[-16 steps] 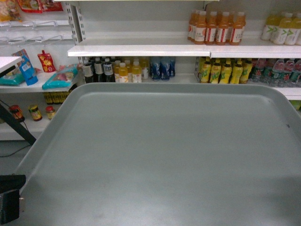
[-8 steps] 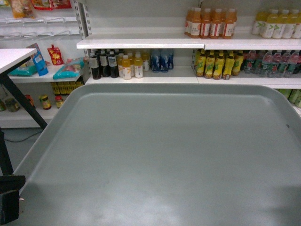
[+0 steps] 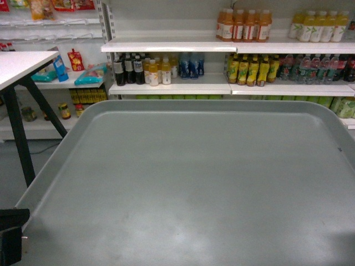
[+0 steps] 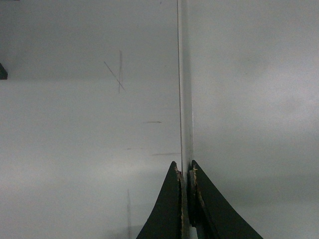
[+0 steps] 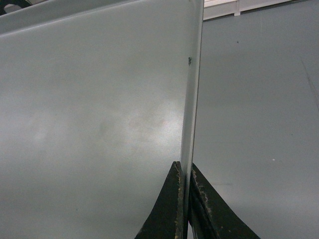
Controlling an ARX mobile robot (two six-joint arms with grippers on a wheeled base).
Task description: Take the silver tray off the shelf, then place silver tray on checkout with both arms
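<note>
The silver tray (image 3: 188,183) fills the lower head view, held level off the shelf (image 3: 166,46), which stands behind it. In the left wrist view my left gripper (image 4: 185,170) is shut on the tray's (image 4: 89,149) thin rim. The right wrist view shows my right gripper (image 5: 185,170) pinching the tray's (image 5: 99,124) opposite rim the same way. A black part of my left arm (image 3: 11,235) shows at the tray's near left corner. The white checkout tabletop (image 3: 22,62) on dark legs stands at the far left, apart from the tray.
Shelf boards behind the tray carry rows of drink bottles (image 3: 244,24), dark bottles (image 3: 128,69) and yellow-green bottles (image 3: 252,69). Snack packs (image 3: 91,75) and jars (image 3: 65,111) sit on the left shelves. Grey floor (image 3: 39,160) lies under the checkout's slanted legs (image 3: 16,130).
The shelves have shrunk and drawn away in the head view, and more of the checkout tabletop and its legs has come in from the left. The tray stays fixed in both grippers.
</note>
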